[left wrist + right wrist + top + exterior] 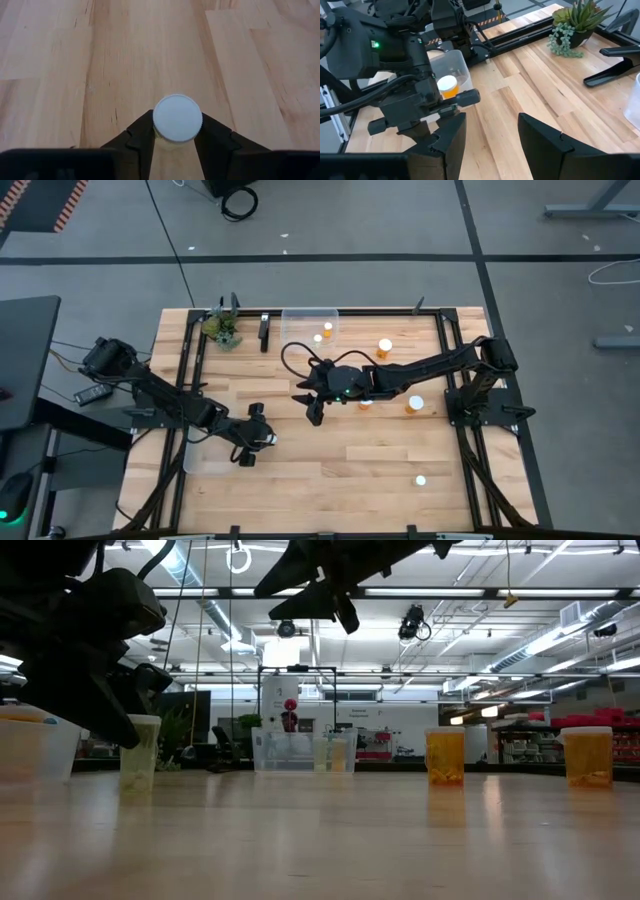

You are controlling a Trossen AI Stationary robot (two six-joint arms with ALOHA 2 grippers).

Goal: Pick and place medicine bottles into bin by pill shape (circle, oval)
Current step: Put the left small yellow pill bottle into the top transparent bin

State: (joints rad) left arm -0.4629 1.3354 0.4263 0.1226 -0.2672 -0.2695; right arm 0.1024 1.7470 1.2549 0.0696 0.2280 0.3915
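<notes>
Close under my left wrist camera sits a white-capped medicine bottle (177, 119), held between the two dark fingers (140, 142) of my left pincer (176, 137), which is clamped on its body just below the cap.

Beneath everything spreads the wooden bench (330, 470), filling the middle of the high view. On it, my right arm reaches in from the right edge toward the centre, and my right pincer (312, 408) hangs above bare wood with its jaws apart and nothing between them. My left arm comes in from the left, with its pincer low and left of centre, right beside a clear bin (205, 455) at the lower left. A second clear bin (310, 325) stands at the upper middle of the bench, with two white caps (327, 328) showing inside it. A small green plant (224, 330) sits just left of that bin.

Loose bottles stand to the right of centre: one (384, 347) near the upper bin, two (415, 405) below my right forearm, and one (421, 480) alone toward the lower right. In the right wrist view, an amber bottle shows inside the bin behind my left pincer.
</notes>
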